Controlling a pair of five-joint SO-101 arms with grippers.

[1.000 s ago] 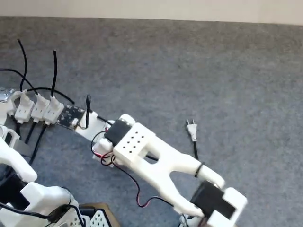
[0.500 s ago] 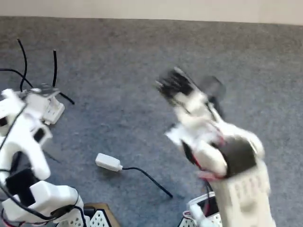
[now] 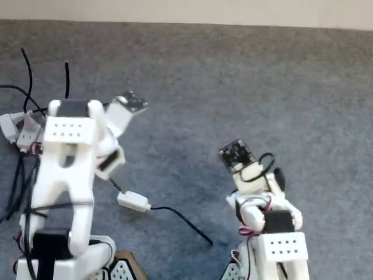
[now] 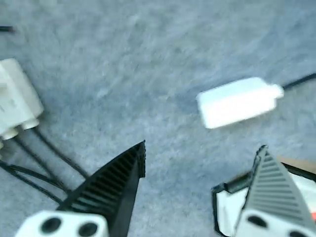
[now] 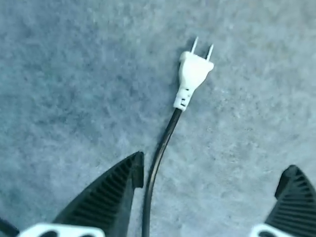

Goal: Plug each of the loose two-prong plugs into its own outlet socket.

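Above the carpet (image 5: 74, 74), left gripper (image 4: 202, 148) and right gripper (image 5: 216, 165) both spread; closing short could pinch the cord (image 5: 160, 148), missing the plug (image 5: 193, 74).

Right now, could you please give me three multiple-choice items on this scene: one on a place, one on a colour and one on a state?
1. Where is the loose two-prong plug?
A. Lying on the grey carpet
B. Clamped in a gripper
C. Seated in a socket

2. What colour is the plug's cord?
A. Red
B. White
C. Black

3. How is the left gripper?
A. Open, holding nothing
B. Shut on a plug
C. Shut on a cord

Answers: 1 A, the plug lies free on the carpet with its prongs bare; 2 C, a black cord runs from the white plug; 3 A, it stands wide open over the carpet with nothing in it.
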